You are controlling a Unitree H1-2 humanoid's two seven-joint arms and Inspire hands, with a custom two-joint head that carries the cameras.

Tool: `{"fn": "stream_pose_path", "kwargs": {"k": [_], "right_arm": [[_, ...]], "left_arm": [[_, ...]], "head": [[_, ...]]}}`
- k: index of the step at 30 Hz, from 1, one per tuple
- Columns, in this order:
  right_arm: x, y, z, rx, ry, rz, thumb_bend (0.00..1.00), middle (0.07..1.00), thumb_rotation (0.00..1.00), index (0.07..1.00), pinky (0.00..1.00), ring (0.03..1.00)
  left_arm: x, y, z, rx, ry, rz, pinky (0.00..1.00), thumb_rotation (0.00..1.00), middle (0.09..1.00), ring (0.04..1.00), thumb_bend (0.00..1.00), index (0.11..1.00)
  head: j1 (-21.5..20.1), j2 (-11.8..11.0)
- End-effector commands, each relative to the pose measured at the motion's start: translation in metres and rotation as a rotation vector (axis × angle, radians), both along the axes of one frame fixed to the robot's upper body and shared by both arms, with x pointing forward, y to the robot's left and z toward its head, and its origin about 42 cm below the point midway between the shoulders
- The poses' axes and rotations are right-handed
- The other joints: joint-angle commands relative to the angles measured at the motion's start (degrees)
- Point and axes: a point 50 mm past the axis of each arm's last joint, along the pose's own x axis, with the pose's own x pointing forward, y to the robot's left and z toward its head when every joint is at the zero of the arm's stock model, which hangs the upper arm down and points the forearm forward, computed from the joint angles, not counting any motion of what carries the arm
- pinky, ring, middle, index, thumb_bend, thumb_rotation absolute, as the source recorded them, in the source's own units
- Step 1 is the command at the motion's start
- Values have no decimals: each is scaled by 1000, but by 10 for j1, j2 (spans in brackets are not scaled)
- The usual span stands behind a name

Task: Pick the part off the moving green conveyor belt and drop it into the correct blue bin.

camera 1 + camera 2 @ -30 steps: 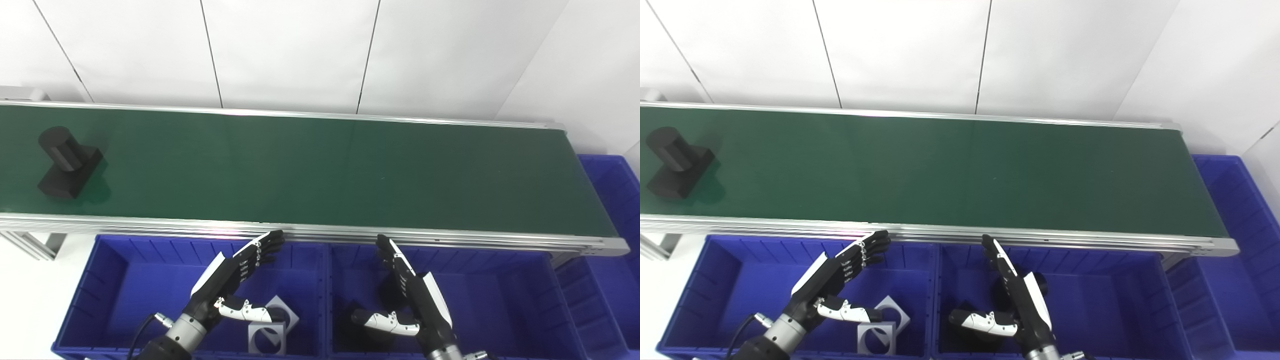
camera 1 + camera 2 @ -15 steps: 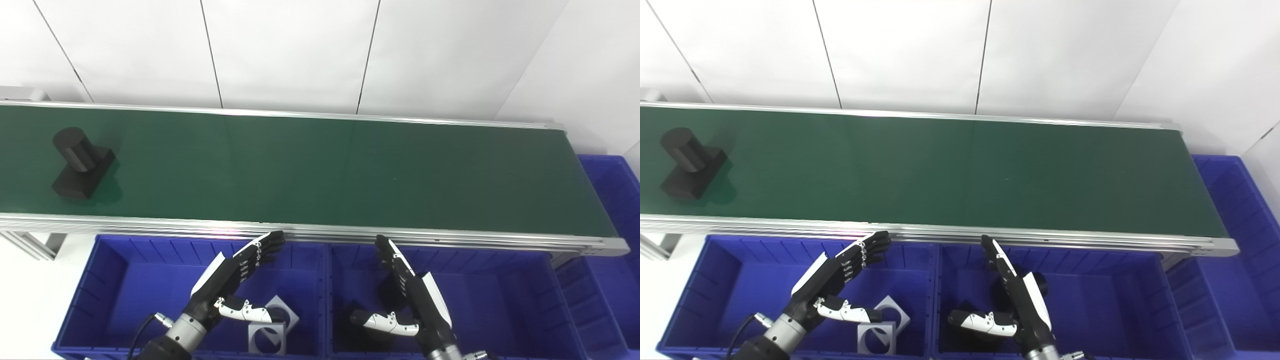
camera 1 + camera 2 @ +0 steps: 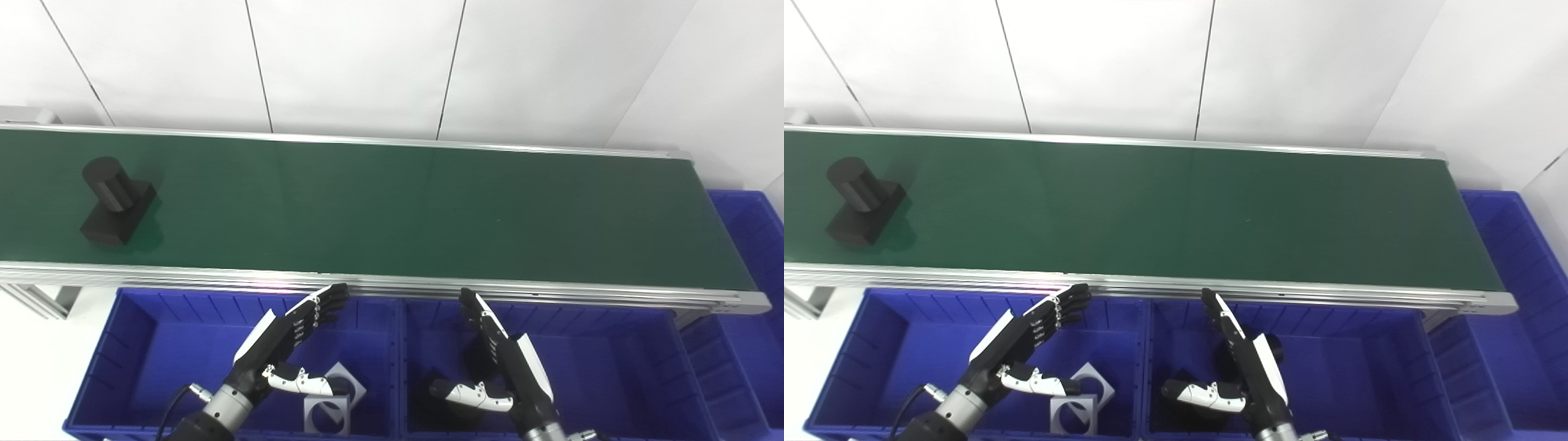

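A black part [image 3: 116,202], a short cylinder standing on a square block, rides at the left end of the green conveyor belt [image 3: 392,211]. My left hand [image 3: 278,346] hovers open over the left blue bin [image 3: 141,343], fingers stretched toward the belt's near rail. Over the middle blue bin [image 3: 612,367] my right hand [image 3: 505,364] is open too, thumb out to the left. Both hands hold nothing and are far from the part.
Grey square plates with round holes [image 3: 327,407] lie in the left bin. Dark parts [image 3: 474,358] sit in the middle bin, partly hidden by my right hand. A third blue bin [image 3: 750,245] stands past the belt's right end. White wall panels rise behind.
The black part has travelled rightward along the belt. Both hands have stayed almost still.
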Motion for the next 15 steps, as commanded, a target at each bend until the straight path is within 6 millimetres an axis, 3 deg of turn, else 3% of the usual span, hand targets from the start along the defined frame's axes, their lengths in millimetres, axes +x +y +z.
{"fn": "stream_pose_path", "kwargs": {"k": [1, 2, 3, 7, 15], "right_arm": [[1, -2, 5, 10, -60, 6, 923, 949, 412, 962, 922, 939], [0, -3, 4, 7, -57, 9, 921, 958, 431, 970, 895, 947], [-2, -6, 4, 16, -53, 13, 914, 966, 427, 977, 880, 949], [-8, -14, 4, 37, -42, 8, 888, 972, 374, 983, 887, 950], [-11, -22, 2, 12, -54, -3, 863, 961, 325, 983, 828, 918]], "left_arm": [[5, -2, 8, -8, -68, -6, 864, 132, 898, 896, 887, 890], [4, -3, 6, -4, -70, -6, 843, 143, 893, 887, 890, 886], [2, -5, 4, 2, -70, -10, 833, 159, 893, 883, 895, 885], [-2, -13, -4, 19, -65, -29, 833, 190, 899, 887, 902, 889], [-4, -27, -13, 62, -59, -19, 830, 272, 887, 873, 933, 882]], "head": [[39, -17], [39, -17], [73, -35], [127, -67], [160, -97]]}}
